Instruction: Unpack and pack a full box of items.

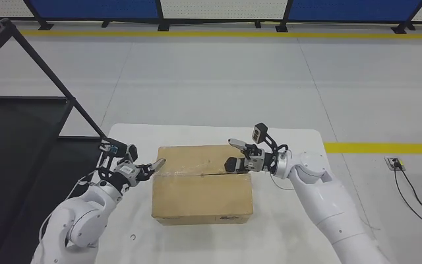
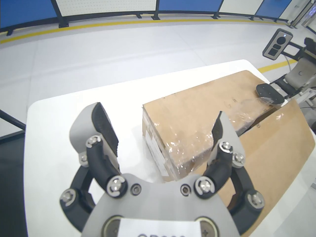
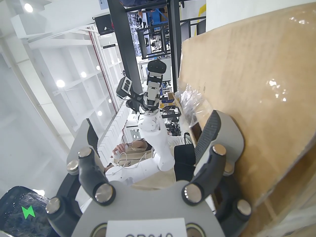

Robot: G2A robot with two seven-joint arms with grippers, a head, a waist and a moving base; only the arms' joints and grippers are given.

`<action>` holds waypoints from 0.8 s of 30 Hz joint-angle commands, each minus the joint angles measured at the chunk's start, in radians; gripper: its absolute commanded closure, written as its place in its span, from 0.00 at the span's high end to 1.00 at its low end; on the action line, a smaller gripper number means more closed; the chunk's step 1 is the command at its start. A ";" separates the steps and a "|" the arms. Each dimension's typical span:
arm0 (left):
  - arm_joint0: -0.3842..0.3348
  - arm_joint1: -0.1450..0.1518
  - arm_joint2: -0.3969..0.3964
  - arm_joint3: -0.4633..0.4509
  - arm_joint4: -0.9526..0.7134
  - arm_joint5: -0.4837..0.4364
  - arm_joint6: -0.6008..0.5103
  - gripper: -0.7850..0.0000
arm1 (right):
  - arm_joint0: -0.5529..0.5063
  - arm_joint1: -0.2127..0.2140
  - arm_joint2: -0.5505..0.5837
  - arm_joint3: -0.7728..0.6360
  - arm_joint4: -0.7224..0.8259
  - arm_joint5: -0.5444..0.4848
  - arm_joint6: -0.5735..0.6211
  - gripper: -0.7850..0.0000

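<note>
The box (image 1: 201, 191) is brown cardboard, a big flat block w/ straight edges. It sits mid-table on the smooth white table (image 1: 132, 142). Its long side runs L to R, from one of my grippers to the other, top facing up. Two top flaps (image 1: 198, 160) meet in a line that runs the long way too. Shiny see-thru tape (image 2: 187, 139) is crinkled over the L end & along that line. Near the R end there's a thin dark gap btw the flaps.

My L gripper (image 2: 159, 114) is at the box's L end, spread wide, nothing in it. Its pads (image 2: 105, 127) are black & bumpy, on grey metal. My R gripper (image 3: 150, 122) is at the R end by the top, also spread wide & holding nothing. One pad is right by a flap; can't tell if it touches.
</note>
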 commanded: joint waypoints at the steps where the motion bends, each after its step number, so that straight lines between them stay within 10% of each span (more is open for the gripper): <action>1: 0.021 0.003 -0.011 -0.002 -0.003 -0.010 -0.003 1.00 | 0.001 0.000 -0.001 0.000 -0.002 0.004 0.000 1.00; 24: 0.089 0.015 -0.030 0.046 0.054 -0.003 0.070 1.00 | 0.035 0.002 -0.027 -0.017 -0.028 0.060 0.049 1.00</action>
